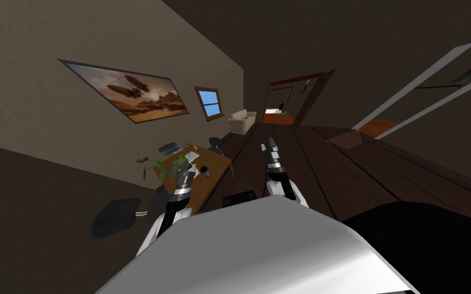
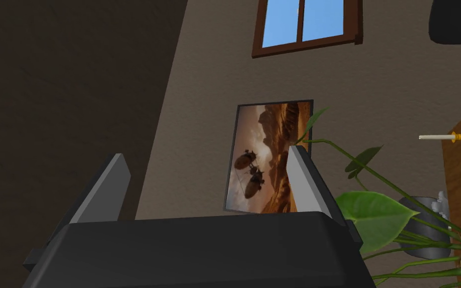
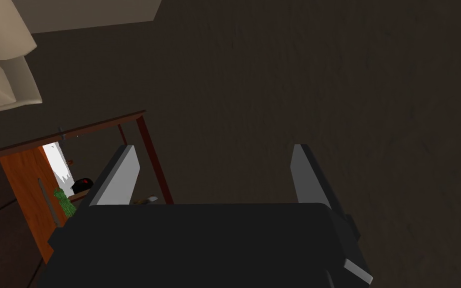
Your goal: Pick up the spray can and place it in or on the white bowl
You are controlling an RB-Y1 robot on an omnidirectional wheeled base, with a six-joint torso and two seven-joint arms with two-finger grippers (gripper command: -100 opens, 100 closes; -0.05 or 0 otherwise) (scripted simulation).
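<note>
A brown wooden table (image 1: 218, 176) stands ahead on my left. On it lies a small dark cylinder (image 1: 206, 172), which may be the spray can. Some white things (image 1: 193, 154) sit at the table's far end; I cannot tell which is the bowl. My left gripper (image 1: 187, 166) hovers over the table's near left part beside a leafy plant (image 1: 165, 166), open with nothing between its fingers (image 2: 109, 187). The left wrist view shows the plant's leaves (image 2: 374, 215), a grey chair back and the table's edge (image 2: 457, 170). My right gripper (image 1: 270, 146) is held out over the floor, open and empty (image 3: 212, 175).
Dark office chairs (image 1: 114, 217) (image 1: 168, 148) (image 1: 215, 140) ring the table. A candle in a yellow holder (image 2: 449, 136) stands on it. A cream sofa (image 1: 242, 121) and an open doorway (image 1: 280, 104) lie far ahead across dark plank floor (image 1: 331, 168).
</note>
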